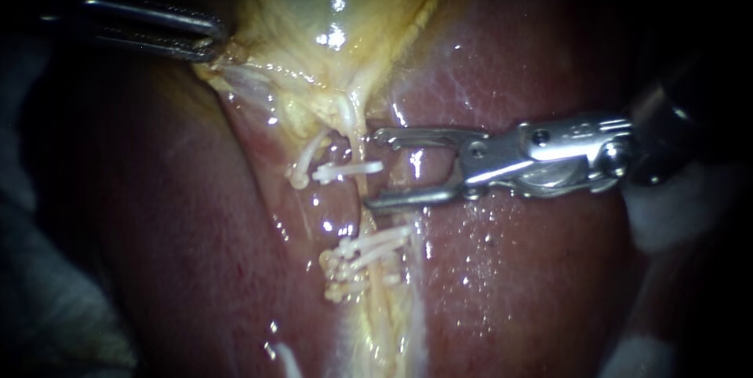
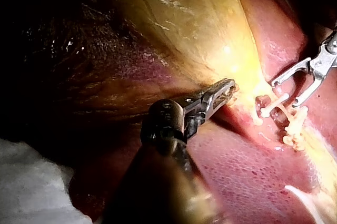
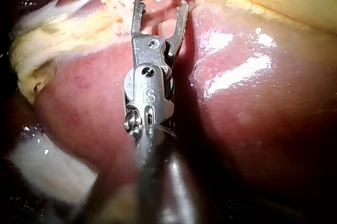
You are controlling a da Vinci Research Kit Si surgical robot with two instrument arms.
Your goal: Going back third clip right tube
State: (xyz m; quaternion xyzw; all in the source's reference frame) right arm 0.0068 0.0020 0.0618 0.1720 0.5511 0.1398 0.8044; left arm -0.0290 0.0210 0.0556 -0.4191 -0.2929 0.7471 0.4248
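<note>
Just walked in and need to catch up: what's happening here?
The left instrument has its jaws shut on the pale yellow gallbladder. The right instrument stands with open, empty jaws beside the thin pale tube, which bears small white clips. Dark red liver lies around them.

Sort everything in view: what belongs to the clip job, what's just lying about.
Job: right instrument, jaws open; white clips; the tube they sit on; left instrument holding the gallbladder.
Lying about: liver; white gauze.

A white clip (image 1: 349,170) crosses the pale tube (image 1: 354,131) (more clips (image 1: 369,252) clustered just below).
</note>
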